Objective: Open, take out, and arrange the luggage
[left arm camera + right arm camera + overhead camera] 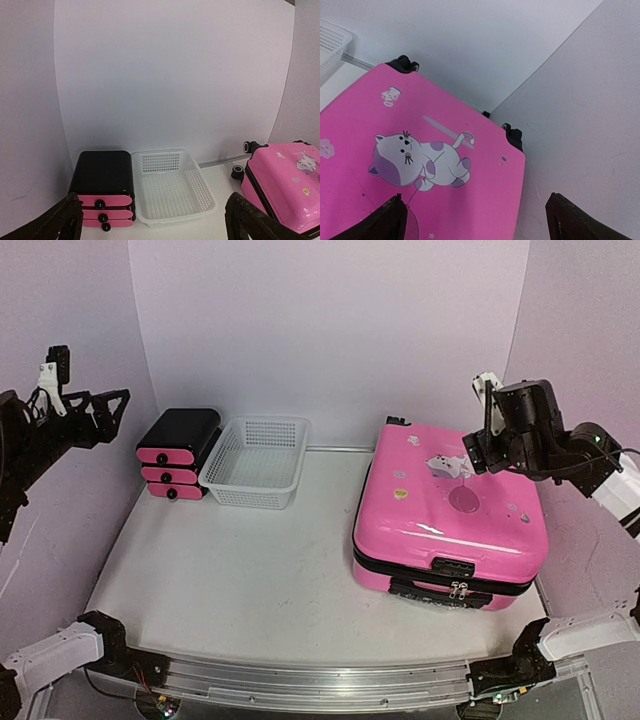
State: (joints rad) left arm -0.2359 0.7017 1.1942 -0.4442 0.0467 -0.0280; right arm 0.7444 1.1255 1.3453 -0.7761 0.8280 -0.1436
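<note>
The luggage (448, 508) is a glossy pink hard-shell suitcase lying flat and zipped shut on the right of the table, its zipper pulls facing the near edge. It also fills the lower right of the left wrist view, luggage (285, 182), wheels toward the back wall. My right gripper (480, 436) hovers open above its far right part, over the cat sticker (420, 162); the pink lid (490, 200) shows between the fingers of the right gripper (477, 219). My left gripper (110, 415) hangs open, high at the far left, holding nothing; the left gripper (155, 220) faces the back wall.
A small black drawer unit (178, 452) with pink fronts stands at the back left, with a white mesh basket (257, 460) right beside it. Pale walls close in the back and both sides. The suitcase's right side lies close to the right wall (580, 150).
</note>
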